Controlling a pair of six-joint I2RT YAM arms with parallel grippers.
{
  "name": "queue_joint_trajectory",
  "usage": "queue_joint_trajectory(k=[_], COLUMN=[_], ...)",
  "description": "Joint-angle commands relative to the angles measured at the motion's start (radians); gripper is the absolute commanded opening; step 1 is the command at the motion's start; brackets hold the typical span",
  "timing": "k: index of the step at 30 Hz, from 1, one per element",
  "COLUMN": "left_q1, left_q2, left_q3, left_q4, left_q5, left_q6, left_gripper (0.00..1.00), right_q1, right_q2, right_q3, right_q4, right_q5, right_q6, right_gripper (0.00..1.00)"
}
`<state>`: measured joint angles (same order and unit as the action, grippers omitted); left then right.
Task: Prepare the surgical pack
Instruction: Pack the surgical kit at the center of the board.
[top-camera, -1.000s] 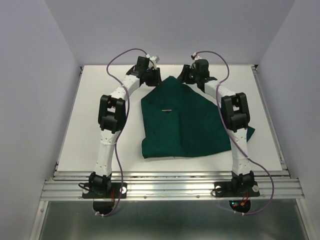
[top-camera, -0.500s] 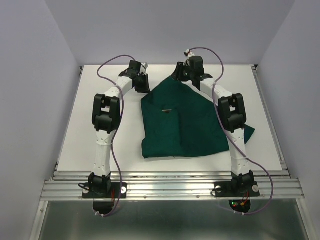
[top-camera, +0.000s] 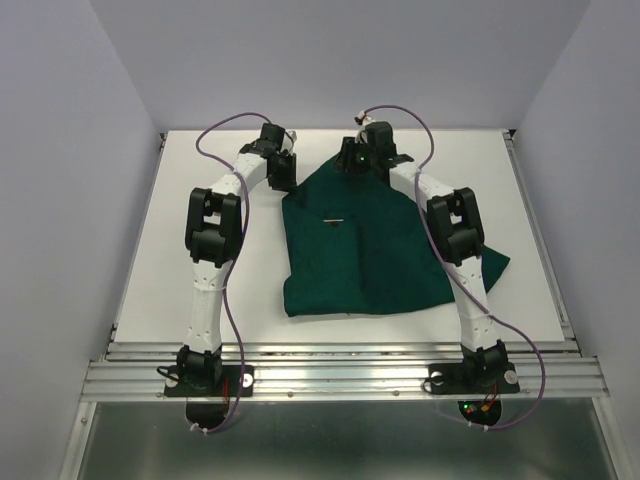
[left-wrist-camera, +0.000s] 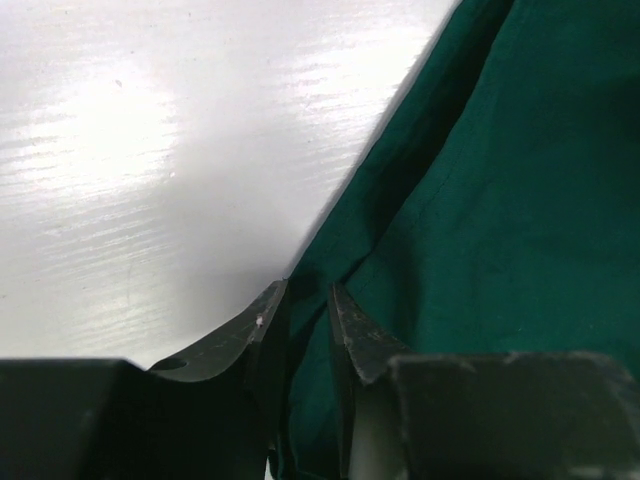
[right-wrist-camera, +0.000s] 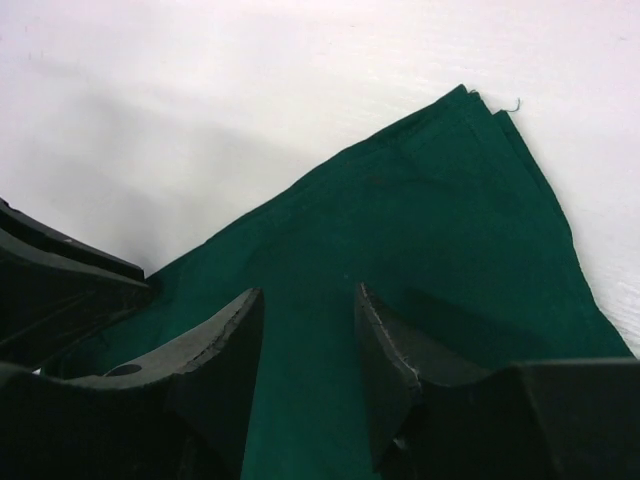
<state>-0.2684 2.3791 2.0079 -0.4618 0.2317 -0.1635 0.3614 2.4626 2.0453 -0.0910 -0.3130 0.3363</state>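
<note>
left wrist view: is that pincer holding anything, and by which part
The left pincer looks shut on the green drape, gripping its folded edge beside the white table.

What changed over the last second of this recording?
The left gripper drew back and slightly left to the drape's left edge and closed on it. The right gripper shifted left over the drape's far corner, jaws open. The drape's outline looks unchanged.

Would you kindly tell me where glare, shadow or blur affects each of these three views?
Top external: even light, sharp, though the dark green cloth drape shows little fold detail. Left wrist: glare streaks wash out the glossy white table. Right wrist: a soft shadow falls on the table beside the drape.
</note>
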Motion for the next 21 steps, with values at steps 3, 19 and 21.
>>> queue_joint_trajectory(k=[3,19,21], left_q1=[-0.002,-0.002,-0.002], left_q2=[-0.089,-0.038,-0.035], left_q3=[0.005,0.061,0.087], left_q4=[-0.070,-0.127,-0.118], left_q5=[-0.052,-0.078,-0.077], left_q6=[0.033,0.021,0.021], left_gripper=[0.40,0.00,0.00], right_q1=[-0.002,-0.002,-0.002], right_q2=[0.006,0.084,0.085], right_q3=[0.046,0.059,0.056], right_q4=[0.001,-0.076,-0.084], right_q5=[0.008,0.122,0.149], right_q6=[0.004,0.030,0.036], right_gripper=[0.47,0.45,0.43])
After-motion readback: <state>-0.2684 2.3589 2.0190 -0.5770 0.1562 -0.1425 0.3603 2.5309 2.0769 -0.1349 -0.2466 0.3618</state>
